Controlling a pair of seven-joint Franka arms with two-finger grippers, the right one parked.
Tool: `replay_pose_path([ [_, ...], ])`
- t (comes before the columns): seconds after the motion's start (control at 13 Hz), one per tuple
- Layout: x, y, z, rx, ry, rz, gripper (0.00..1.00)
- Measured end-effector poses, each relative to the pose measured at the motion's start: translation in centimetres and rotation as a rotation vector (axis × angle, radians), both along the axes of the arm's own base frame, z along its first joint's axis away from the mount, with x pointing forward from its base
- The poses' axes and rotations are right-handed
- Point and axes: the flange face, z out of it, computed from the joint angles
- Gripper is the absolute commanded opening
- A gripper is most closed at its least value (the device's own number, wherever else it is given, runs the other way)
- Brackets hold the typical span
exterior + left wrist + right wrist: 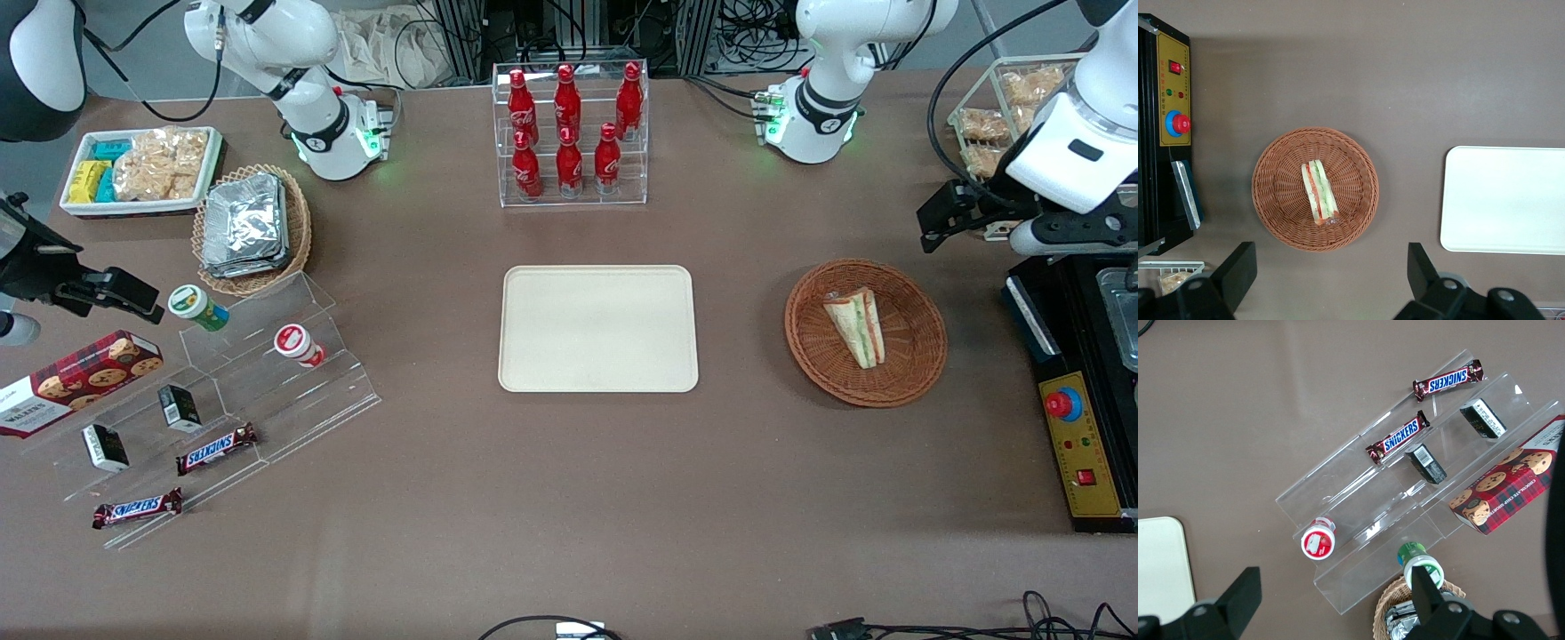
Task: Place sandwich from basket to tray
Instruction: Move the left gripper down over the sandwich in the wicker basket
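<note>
The sandwich [855, 327] [1318, 192], a triangular white-bread wedge with green and red-orange layers, lies in the reddish-brown wicker basket [920, 356] [1275, 200]. The cream tray [597, 329] [1505, 200] lies bare at the middle of the table, beside the basket toward the parked arm's end. My gripper [944, 216] [1330, 267] hangs high above the table, farther from the front camera than the basket and slightly toward the working arm's end. It is open, its black fingers [1238, 267] spread wide with nothing between them.
A black control box with a red stop button [1076, 427] [1168, 127] stands close beside the basket at the working arm's end. A clear rack of red bottles [569, 133] stands farther from the front camera than the tray. A wire basket of snacks [1005, 116] sits near the arm.
</note>
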Motion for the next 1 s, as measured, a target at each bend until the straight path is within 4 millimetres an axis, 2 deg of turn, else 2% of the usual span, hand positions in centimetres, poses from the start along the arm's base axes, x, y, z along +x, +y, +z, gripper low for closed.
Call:
replay_pose_path([
  [0.38,-0.2,0.2,-0.2,0.004,0.019,0.003,1.00],
  [0.62,-0.6,0.3,-1.5,0.015,0.083,0.006,1.00],
  [0.77,-0.5,0.3,-4.7,0.023,0.122,0.028,1.00],
  [0.85,-0.3,0.2,-7.2,0.026,0.126,0.055,1.00],
  [1.0,-0.7,0.3,-13.7,0.035,0.112,0.111,1.00],
])
